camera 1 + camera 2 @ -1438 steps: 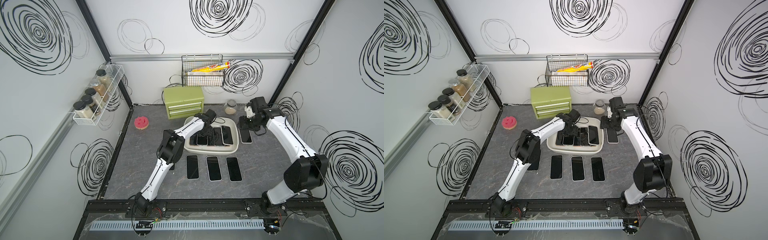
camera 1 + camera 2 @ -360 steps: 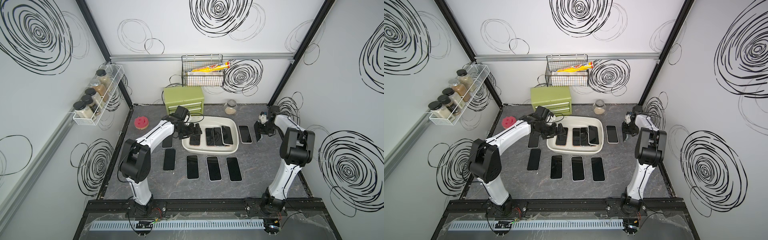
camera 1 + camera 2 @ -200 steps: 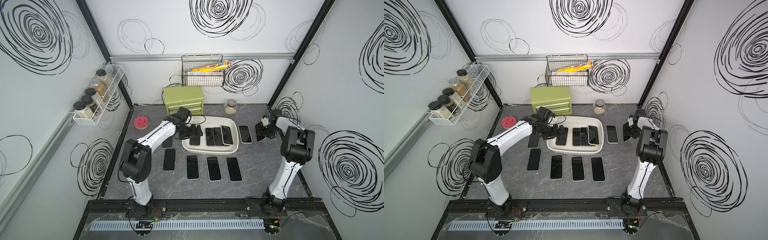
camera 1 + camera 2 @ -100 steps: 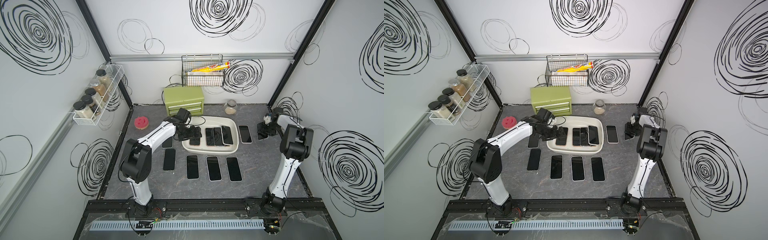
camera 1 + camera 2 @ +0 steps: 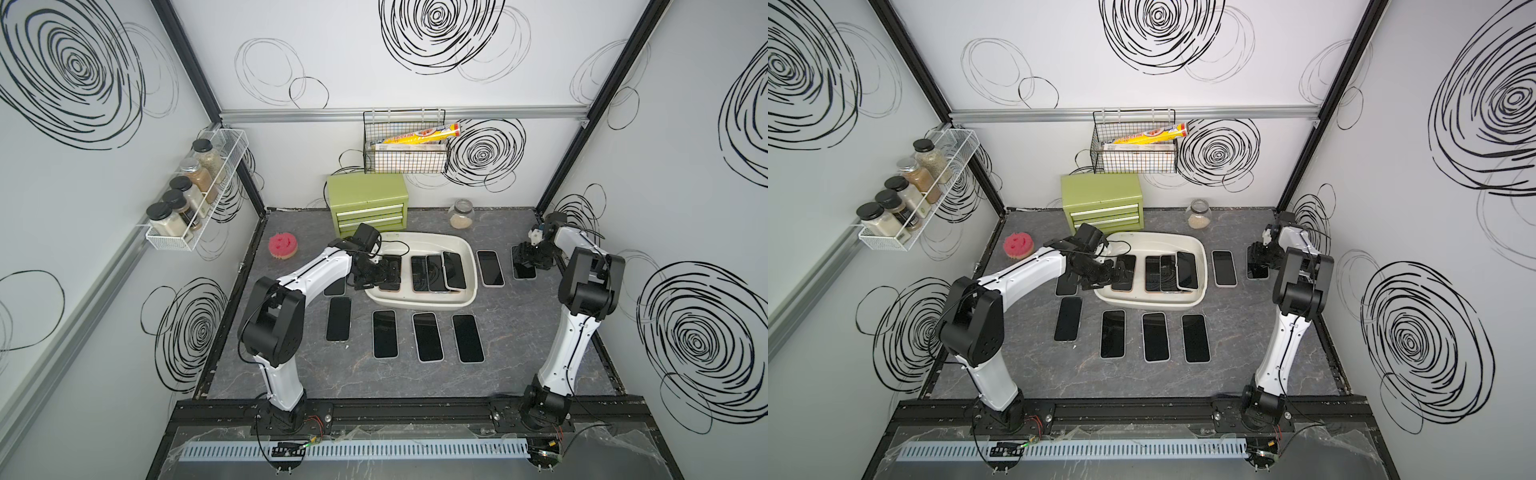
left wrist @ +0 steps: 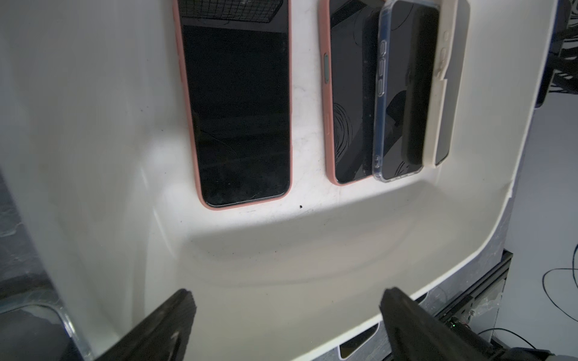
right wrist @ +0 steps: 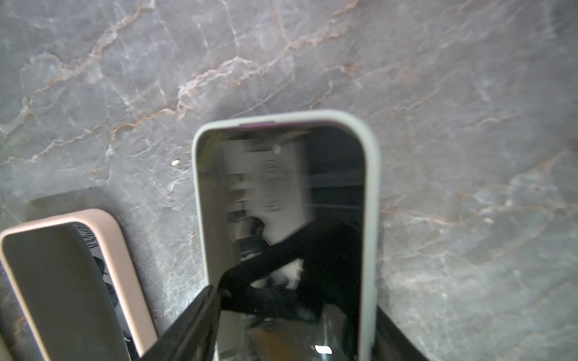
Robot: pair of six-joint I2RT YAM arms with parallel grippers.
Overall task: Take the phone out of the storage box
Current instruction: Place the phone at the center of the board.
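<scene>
Phones lie in the storage box, a low white tub that sits on the gray table just in front of the green chest. Four of them are inside. A pink-cased phone lies flat by itself at one end. Beside it a second pink phone, a clear-cased phone and a white-cased phone overlap one another like fallen cards.

The left gripper hangs over the box at the end with the lone pink phone. Its two black fingers are spread wide apart and nothing is between them.

The right gripper is well away from the box, close to the side wall. It is down low over a pale-cased phone that lies flat on the table. One finger stands on each side of this phone, very near its edges, and I cannot tell if they press on it or not. A pinkish-cased phone lies between this one and the box. More phones lie in a row in front of the box.
</scene>
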